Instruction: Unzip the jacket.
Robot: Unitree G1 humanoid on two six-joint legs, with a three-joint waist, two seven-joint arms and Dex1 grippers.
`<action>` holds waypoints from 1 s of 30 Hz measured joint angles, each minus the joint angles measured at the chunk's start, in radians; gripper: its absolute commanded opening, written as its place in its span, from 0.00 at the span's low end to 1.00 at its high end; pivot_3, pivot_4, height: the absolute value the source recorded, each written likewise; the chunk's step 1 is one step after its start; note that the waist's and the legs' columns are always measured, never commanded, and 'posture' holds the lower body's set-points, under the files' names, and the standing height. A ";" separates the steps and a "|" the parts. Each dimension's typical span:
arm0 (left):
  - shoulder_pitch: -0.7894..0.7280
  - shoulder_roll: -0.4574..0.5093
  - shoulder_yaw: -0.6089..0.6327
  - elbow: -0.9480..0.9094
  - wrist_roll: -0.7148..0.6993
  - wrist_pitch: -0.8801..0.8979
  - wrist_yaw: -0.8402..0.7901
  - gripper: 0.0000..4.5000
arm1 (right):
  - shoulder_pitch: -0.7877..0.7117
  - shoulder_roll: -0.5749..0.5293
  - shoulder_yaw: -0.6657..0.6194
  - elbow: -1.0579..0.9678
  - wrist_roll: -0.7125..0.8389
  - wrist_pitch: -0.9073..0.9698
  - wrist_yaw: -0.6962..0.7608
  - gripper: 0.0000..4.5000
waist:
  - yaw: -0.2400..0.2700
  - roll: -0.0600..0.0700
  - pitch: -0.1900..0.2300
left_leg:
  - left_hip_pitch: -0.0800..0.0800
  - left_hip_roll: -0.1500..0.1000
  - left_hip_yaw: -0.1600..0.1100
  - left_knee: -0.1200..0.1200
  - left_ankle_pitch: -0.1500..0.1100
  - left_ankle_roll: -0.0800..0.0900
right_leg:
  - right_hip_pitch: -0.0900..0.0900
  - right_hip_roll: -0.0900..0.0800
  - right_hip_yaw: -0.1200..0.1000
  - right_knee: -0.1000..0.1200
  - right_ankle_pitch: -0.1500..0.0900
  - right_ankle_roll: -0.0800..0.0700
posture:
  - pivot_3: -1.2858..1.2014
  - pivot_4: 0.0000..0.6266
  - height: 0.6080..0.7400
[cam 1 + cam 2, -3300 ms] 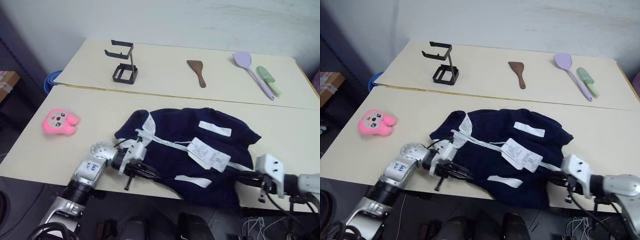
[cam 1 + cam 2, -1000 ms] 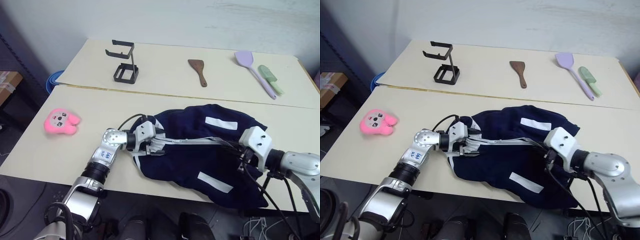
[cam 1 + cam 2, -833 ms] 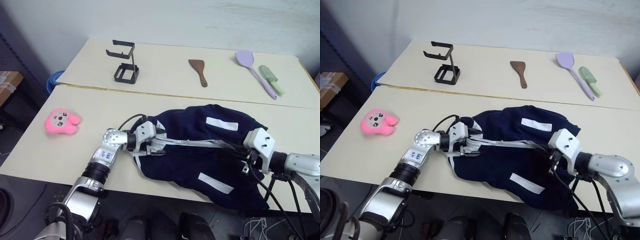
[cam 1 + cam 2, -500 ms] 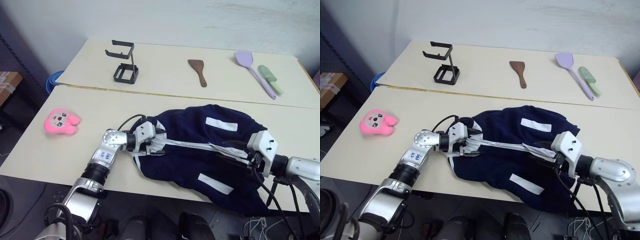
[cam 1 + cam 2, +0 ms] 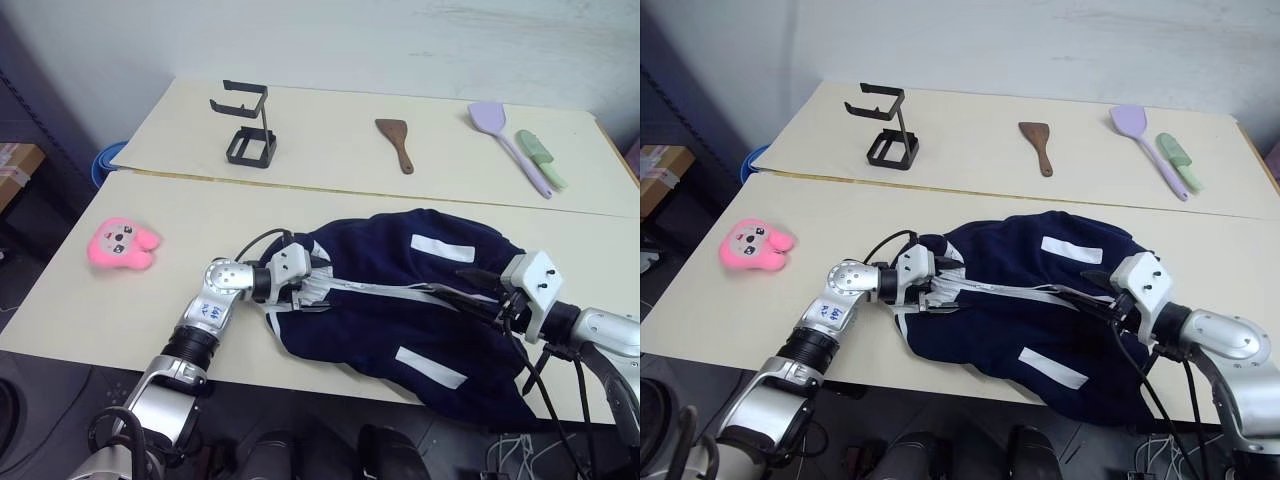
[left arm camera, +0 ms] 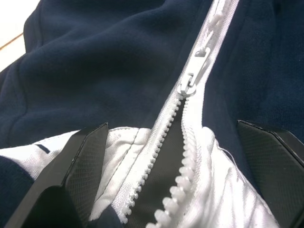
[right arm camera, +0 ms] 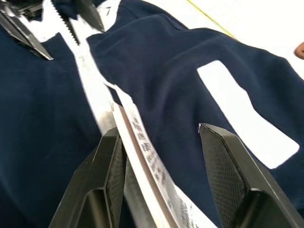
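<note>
Jacket (image 5: 400, 300), navy fleece, lies on the tabletop (image 5: 150, 300) right of a pink plush toy (image 5: 120, 243). Left hand (image 6: 180, 156) spread wide astride the collar's parted zipper teeth. Right hand (image 7: 161, 166) released, straddling a hang tag (image 7: 147, 156) whose print is illegible.

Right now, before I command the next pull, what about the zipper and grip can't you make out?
- Zipper run past the slider: cut off by the left wrist view's top edge.
- Hang tags: print blurred in the right wrist view.
- Left gripper contact with the jacket collar: too small in the head views.
</note>
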 measured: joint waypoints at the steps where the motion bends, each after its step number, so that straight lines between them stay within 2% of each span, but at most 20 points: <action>1: 0.000 0.001 0.000 0.000 0.000 0.000 0.000 1.00 | 0.001 -0.009 0.004 0.007 -0.010 -0.003 0.006 0.45 | -0.001 0.000 0.000 | 0.000 0.000 0.000 0.000 0.000 0.000 | 0.000 0.000 0.000 0.000 0.000 0.000 | 0.52 0.24 1.00; 5: -0.001 0.001 0.000 0.001 0.000 -0.001 -0.001 1.00 | 0.001 -0.011 0.023 0.008 -0.025 -0.022 0.026 0.19 | -0.001 0.000 0.000 | 0.000 0.000 0.000 0.000 0.000 0.000 | 0.000 0.000 0.000 0.000 0.000 0.000 | 0.52 0.24 1.00; 7: -0.001 0.000 0.000 0.001 0.000 -0.001 0.000 1.00 | 0.001 -0.011 0.044 0.008 -0.040 -0.037 0.031 0.03 | -0.001 0.000 0.000 | 0.000 0.000 0.000 0.000 0.000 0.000 | 0.000 0.000 0.000 0.000 0.000 0.000 | 0.52 0.24 1.00; 8: -0.001 -0.001 0.000 0.002 0.000 -0.001 0.001 1.00 | 0.001 -0.011 0.057 0.008 -0.052 -0.050 0.032 0.00 | -0.001 0.000 0.000 | 0.000 0.000 0.000 0.000 0.000 0.000 | 0.000 0.000 0.000 0.000 0.000 0.000 | 0.52 0.24 1.00; 16: 0.006 -0.001 0.000 -0.005 0.001 -0.001 0.006 1.00 | 0.024 -0.013 0.027 0.071 -0.189 -0.267 -0.019 0.00 | 0.000 0.000 0.000 | 0.000 0.000 0.000 0.000 0.000 0.000 | 0.000 0.000 0.000 0.000 0.000 0.000 | 0.52 0.24 1.00; 20: 0.007 0.000 -0.002 -0.003 0.003 0.005 0.019 1.00 | 0.079 -0.052 -0.106 0.159 -0.261 -0.418 -0.055 0.00 | 0.001 0.000 0.000 | 0.001 0.000 0.001 0.000 0.000 0.000 | 0.000 0.000 0.001 0.000 0.000 0.000 | 0.52 0.24 1.00; 25: 0.015 0.003 -0.003 -0.007 0.004 0.017 0.029 1.00 | 0.142 -0.070 -0.238 0.253 -0.318 -0.509 -0.109 0.00 | 0.000 0.000 -0.001 | 0.003 0.000 0.002 0.000 0.000 0.000 | 0.002 0.000 0.002 0.000 0.000 0.000 | 0.52 0.24 1.00; 30: 0.066 0.022 0.002 -0.066 0.003 0.029 0.045 1.00 | 0.195 -0.117 -0.360 0.460 -0.365 -0.587 -0.162 0.00 | -0.006 0.003 -0.004 | 0.006 0.000 0.004 -0.003 0.000 0.000 | 0.002 0.000 0.004 0.000 0.000 0.000 | 0.52 0.24 1.00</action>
